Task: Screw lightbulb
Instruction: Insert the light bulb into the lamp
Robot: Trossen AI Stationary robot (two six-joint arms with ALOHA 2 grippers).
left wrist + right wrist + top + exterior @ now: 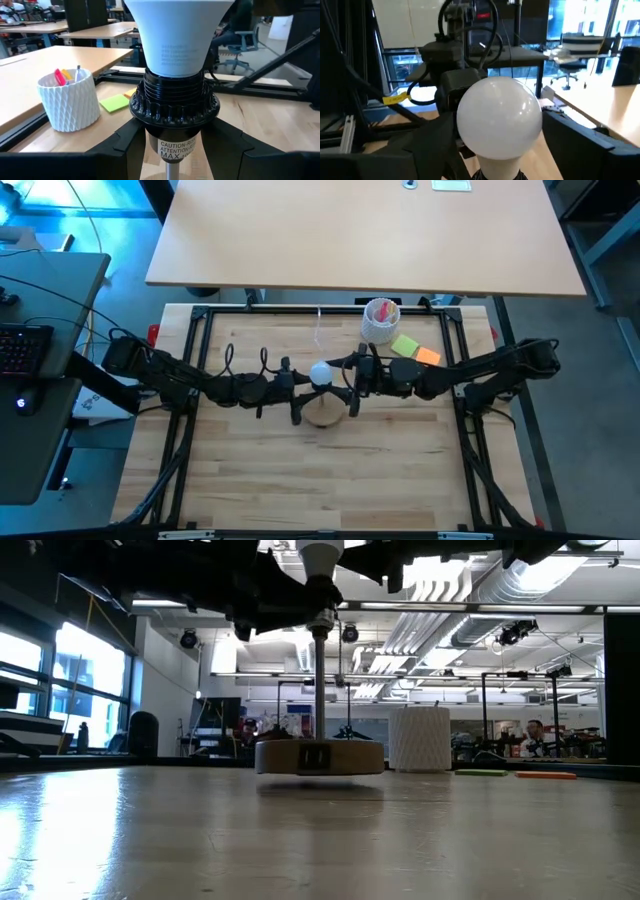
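Note:
A lamp stand has a wooden disc base (322,416) just above the table, a thin metal rod (320,690) and a black socket (175,102) at the top. The white lightbulb (320,372) sits upright in the socket, its screw base hidden inside. My left gripper (303,387) comes from the table's left at socket height and is shut on the socket. My right gripper (345,380) comes from the right and is opening around the bulb's globe (499,117). My left gripper (180,152) has the socket's lower neck, by the caution label (176,149), between its two fingers (122,150). The fingers come level from the table's left. The stand is upright with its base just off the table. My right gripper (500,150) has the bulb's round globe between its two fingers (427,145), which lie at the globe's lower sides (465,142). The fingers come level from the table's right. The bulb stands upright in the socket.
A white ribbed cup (381,320) with pink contents stands at the far side behind the lamp. A green sticky pad (405,345) and an orange one (428,356) lie to its right. A second table (360,230) stands beyond the far edge. The near half is bare wood (320,480).

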